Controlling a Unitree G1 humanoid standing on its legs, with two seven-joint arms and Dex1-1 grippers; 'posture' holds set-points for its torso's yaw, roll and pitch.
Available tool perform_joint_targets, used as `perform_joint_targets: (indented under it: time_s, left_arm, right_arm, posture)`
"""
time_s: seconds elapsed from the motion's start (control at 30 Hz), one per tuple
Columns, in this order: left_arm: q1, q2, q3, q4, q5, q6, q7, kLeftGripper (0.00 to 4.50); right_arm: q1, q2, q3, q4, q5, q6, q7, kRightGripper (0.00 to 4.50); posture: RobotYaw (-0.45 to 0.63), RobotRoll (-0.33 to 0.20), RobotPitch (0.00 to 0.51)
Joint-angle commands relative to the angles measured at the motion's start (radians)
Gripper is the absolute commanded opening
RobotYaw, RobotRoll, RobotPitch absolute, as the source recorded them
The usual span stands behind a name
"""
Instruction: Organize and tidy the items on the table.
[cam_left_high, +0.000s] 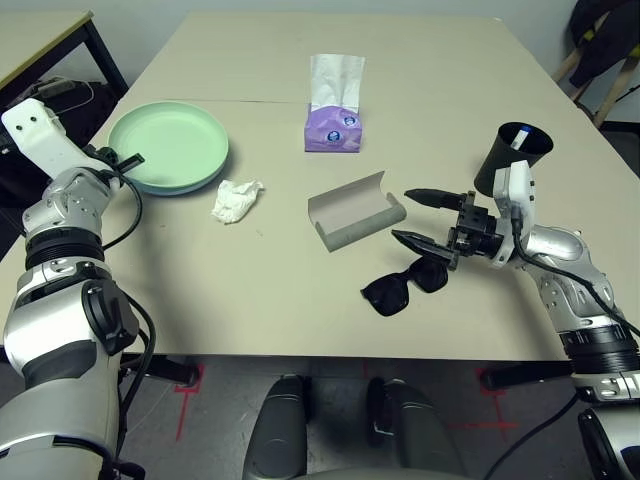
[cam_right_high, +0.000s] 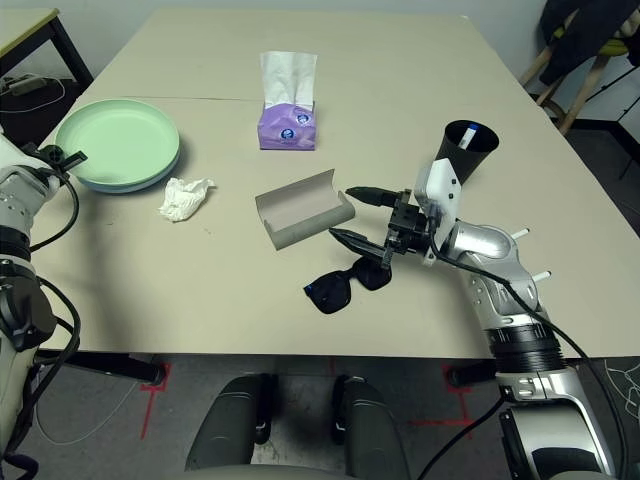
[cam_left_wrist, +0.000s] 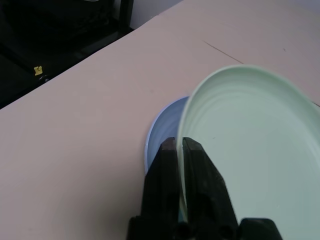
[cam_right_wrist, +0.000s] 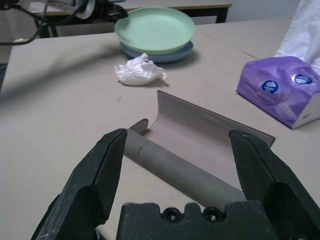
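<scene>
A pale green plate (cam_left_high: 168, 148) is held up over a pale blue plate (cam_left_wrist: 162, 130) at the far left of the table (cam_left_high: 250, 300). My left gripper (cam_left_wrist: 179, 145) is shut on the green plate's near rim. A crumpled white tissue (cam_left_high: 236, 200) lies just right of the plates. The grey glasses case (cam_left_high: 355, 212) lies open in the middle, with black sunglasses (cam_left_high: 405, 285) in front of it. My right gripper (cam_left_high: 402, 215) hangs open just right of the case and above the sunglasses, holding nothing. The black cup (cam_left_high: 512, 158) behind it holds a white marker pen (cam_left_high: 519, 140).
A purple tissue box (cam_left_high: 334, 118) with a white sheet sticking up stands at the middle back. A smaller desk with black legs (cam_left_high: 50, 40) is beyond the left corner. A chair with dark clothing (cam_left_high: 600, 50) is at the far right.
</scene>
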Motion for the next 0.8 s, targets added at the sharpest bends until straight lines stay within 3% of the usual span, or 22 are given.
perform_joint_targets:
  time_s: [0.03, 0.3, 0.4, 0.53, 0.63, 0.8]
  left_arm:
    - [-0.020, -0.004, 0.000, 0.022, 0.004, -0.017, 0.016, 1.48]
    - [-0.030, -0.021, 0.005, -0.018, -0.013, -0.059, 0.001, 4.46]
    - [0.016, -0.035, -0.055, -0.169, -0.021, -0.095, -0.193, 4.46]
    - [0.199, -0.017, -0.180, -0.488, -0.060, 0.000, -0.515, 4.46]
    - [0.302, 0.004, -0.215, -0.716, -0.121, 0.170, -0.579, 4.46]
    - [0.412, 0.090, -0.296, -0.863, -0.089, 0.261, -0.680, 4.46]
  right_arm:
    - [0.005, 0.005, -0.015, -0.022, 0.015, 0.011, -0.013, 4.50]
    - [0.007, 0.012, -0.017, -0.029, 0.023, 0.007, -0.019, 4.50]
    - [0.010, 0.013, -0.020, -0.030, 0.021, 0.006, -0.028, 4.50]
    - [0.020, 0.018, -0.028, -0.038, 0.016, 0.015, -0.066, 4.50]
    - [0.029, 0.019, -0.031, -0.055, 0.025, 0.024, -0.078, 4.50]
    - [0.033, 0.014, -0.024, -0.071, 0.030, 0.038, -0.070, 4.50]
  posture:
    - [0.09, 0.000, 0.129]
    - [0.08, 0.000, 0.127]
    - [0.08, 0.000, 0.127]
    - [0.09, 0.000, 0.131]
    - [0.10, 0.000, 0.135]
    - [0.11, 0.000, 0.133]
